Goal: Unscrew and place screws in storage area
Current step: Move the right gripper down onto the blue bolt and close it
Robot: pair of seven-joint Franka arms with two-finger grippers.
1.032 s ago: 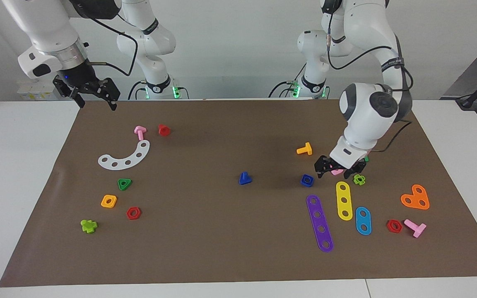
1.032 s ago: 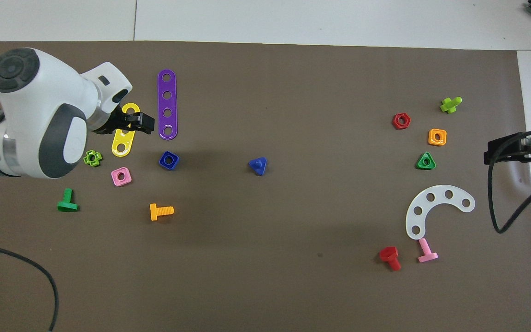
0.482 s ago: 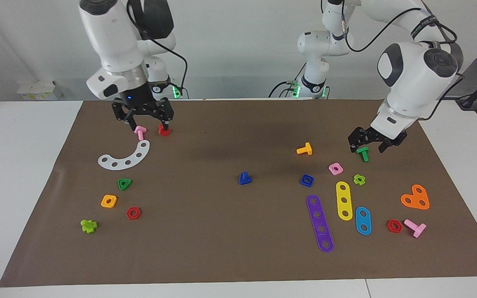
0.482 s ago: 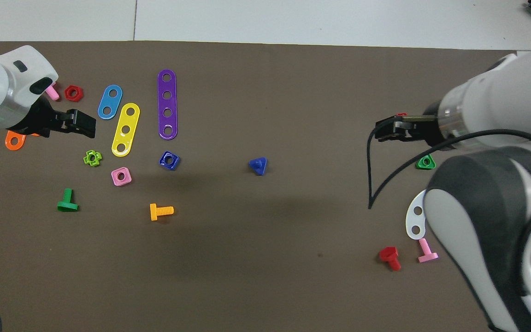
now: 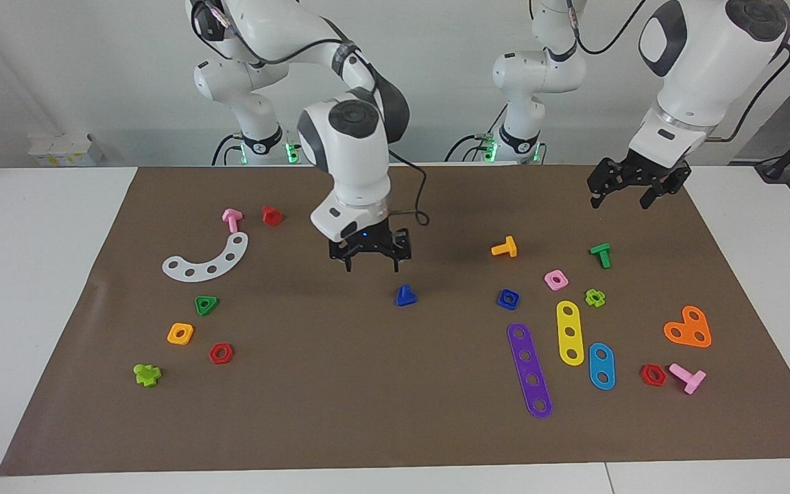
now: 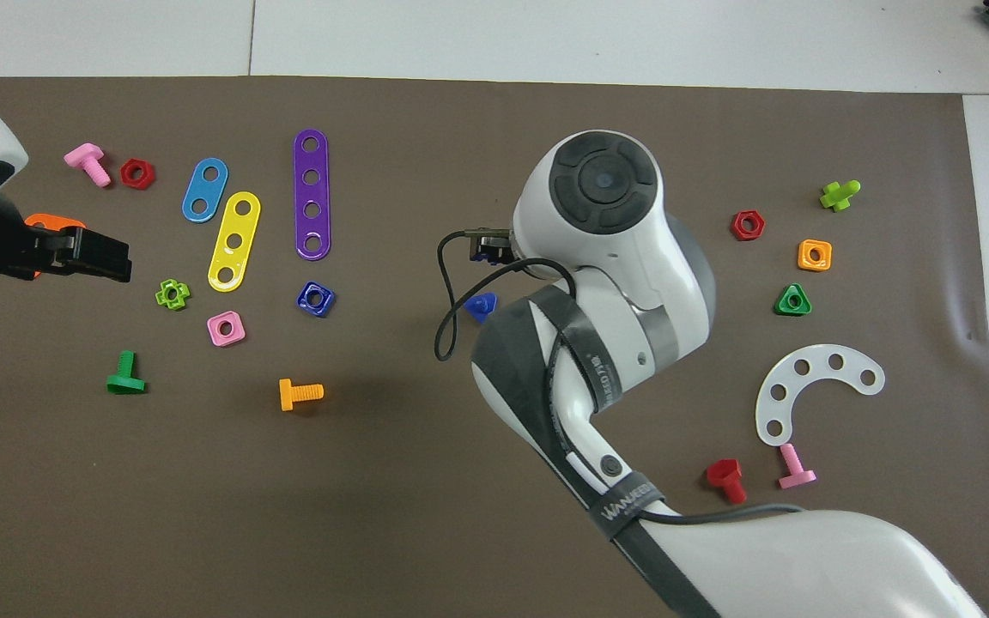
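A: Right gripper (image 5: pixel 370 263) up over the brown mat (image 5: pixel 340 412), fingers spread, nothing between them. Blue screw (image 5: pixel 405 296) lies on the mat just beside and below my fingertips, not touched.

B: Left gripper (image 5: pixel 620 199)?

A: Raised, fingers spread, empty, above the mat's edge, with the green screw (image 5: pixel 601 254) below it.

B: Storage area?

A: Bare mat (image 5: pixel 186 302) well off toward my right arm's end, among white curved strip (image 5: pixel 207 261), green triangular nut (image 5: pixel 206 304), orange square nut (image 5: pixel 180 333), red hex nut (image 5: pixel 221 353).
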